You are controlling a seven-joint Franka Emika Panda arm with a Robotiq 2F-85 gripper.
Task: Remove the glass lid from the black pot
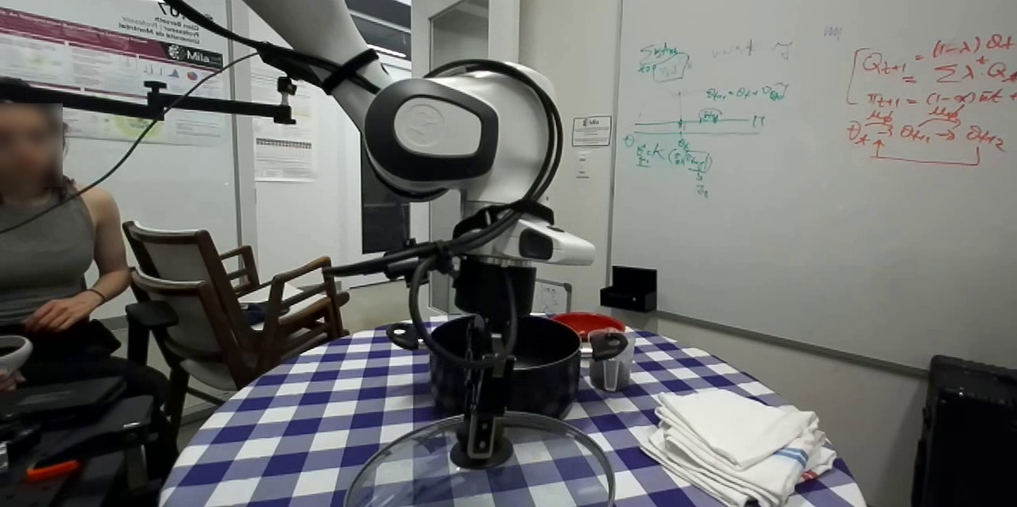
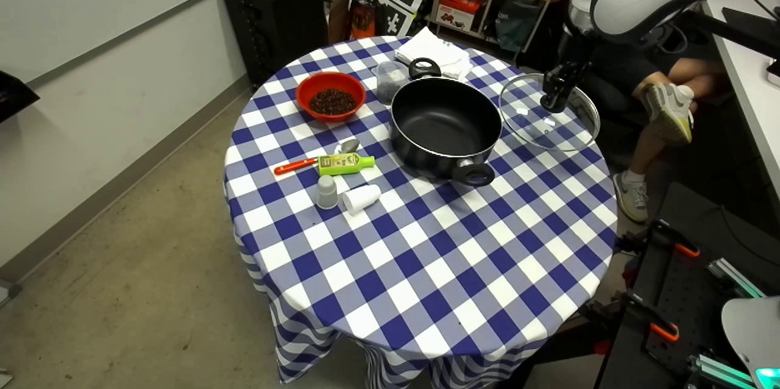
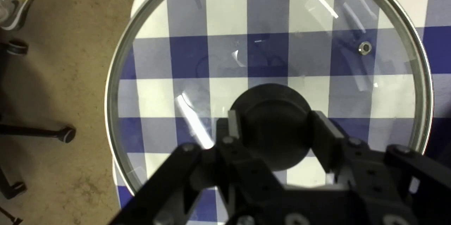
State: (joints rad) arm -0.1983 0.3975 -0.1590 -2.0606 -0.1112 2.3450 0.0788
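The black pot point(image 1: 548, 384) stands uncovered on the checked tablecloth; its dark inside shows in an exterior view point(image 2: 448, 117). The glass lid point(image 2: 529, 124) is beside the pot, at the table's edge, roughly level, and partly over the floor. It also shows in an exterior view point(image 1: 556, 463) and fills much of the wrist view point(image 3: 267, 59). My gripper point(image 3: 275, 122) has its fingers against both sides of the lid's black knob and looks shut on it. The gripper shows in both exterior views point(image 1: 481, 443) point(image 2: 556, 99). The lid is held clear of the table.
White folded towels point(image 2: 434, 50), a clear cup point(image 2: 390, 79) and a red bowl point(image 2: 306, 99) of dark bits stand near the pot. A green bottle point(image 2: 345, 163), red-handled spoon point(image 2: 295, 166), grey cup point(image 2: 326, 192) and white cup point(image 2: 362, 199) lie farther off. A person point(image 1: 48, 253) sits nearby.
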